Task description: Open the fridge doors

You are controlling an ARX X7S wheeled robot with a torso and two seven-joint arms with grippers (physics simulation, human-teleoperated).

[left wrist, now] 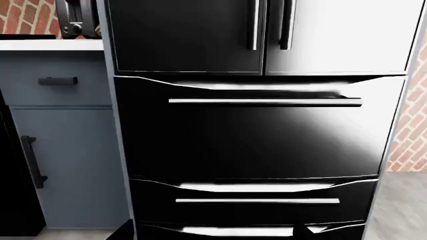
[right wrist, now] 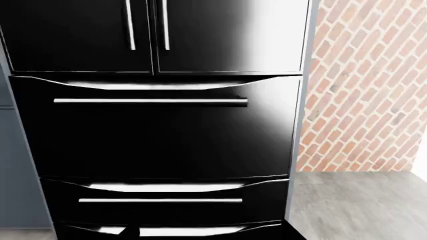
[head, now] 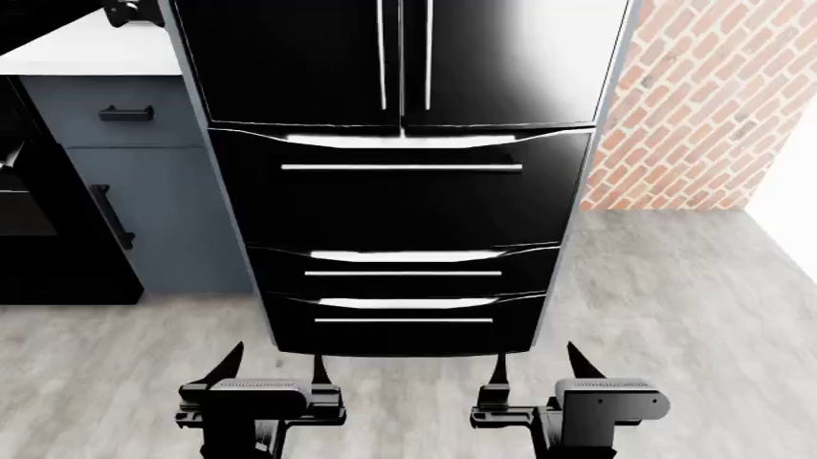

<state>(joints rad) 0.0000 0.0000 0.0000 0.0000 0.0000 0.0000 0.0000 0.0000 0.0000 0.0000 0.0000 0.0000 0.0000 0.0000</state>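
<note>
All three pictures are bright and unevenly lit, sharp everywhere, with no motion blur. The tall glossy black fridge doors point(head: 402, 57) carry a strong white glare on the right panel, almost fully washed out in the left wrist view point(left wrist: 347, 35). The wide black drawers point(head: 402, 196) show thin white highlights along their upper edges. The grey wooden floor point(head: 690, 287) has only faint, soft shadow near the fridge base. The red brick wall point(right wrist: 360, 90) looks slightly tilted toward the frame edge.
</note>
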